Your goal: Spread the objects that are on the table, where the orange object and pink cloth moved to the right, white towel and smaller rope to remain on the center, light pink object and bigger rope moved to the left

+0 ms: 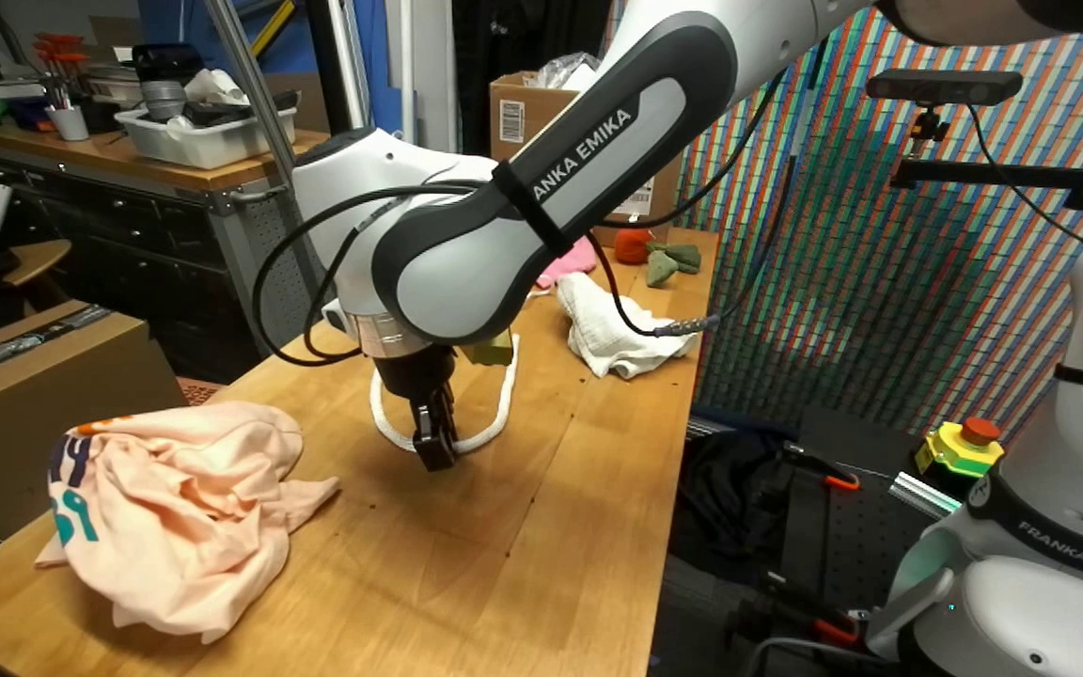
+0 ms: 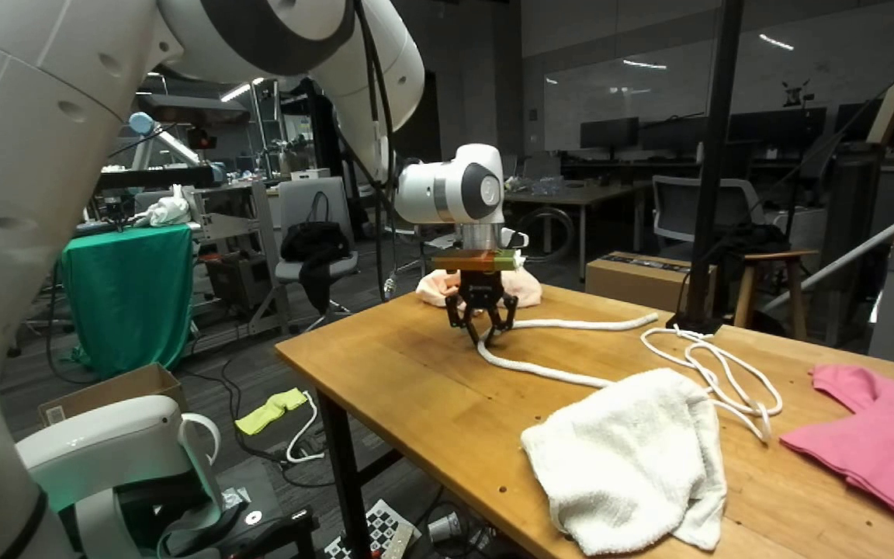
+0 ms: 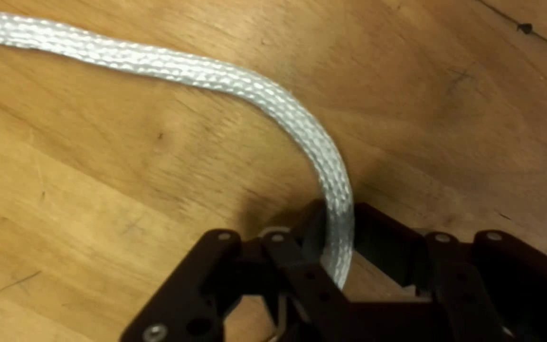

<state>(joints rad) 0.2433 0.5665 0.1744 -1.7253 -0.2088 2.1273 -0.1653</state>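
Note:
My gripper point(image 1: 435, 453) is low over the table with its fingertips closed around the bend of the bigger white rope point(image 3: 297, 118). The rope curves away along the tabletop in an exterior view point(image 2: 548, 369). The light pink cloth point(image 1: 194, 517) lies bunched near a table end, behind the gripper in an exterior view point(image 2: 528, 289). The white towel point(image 2: 633, 458) lies crumpled, also seen in an exterior view point(image 1: 612, 329). The smaller rope point(image 2: 715, 373) lies looped between towel and pink cloth point(image 2: 881, 442). The orange object point(image 1: 633, 246) sits at the table's far end.
Green pieces point(image 1: 662, 265) lie beside the orange object. A cardboard box point(image 1: 574, 113) stands behind the table's far end. Another box point(image 1: 43, 404) stands beside the table point(image 1: 541, 564). A yellow-green cloth point(image 2: 270, 410) lies on the floor.

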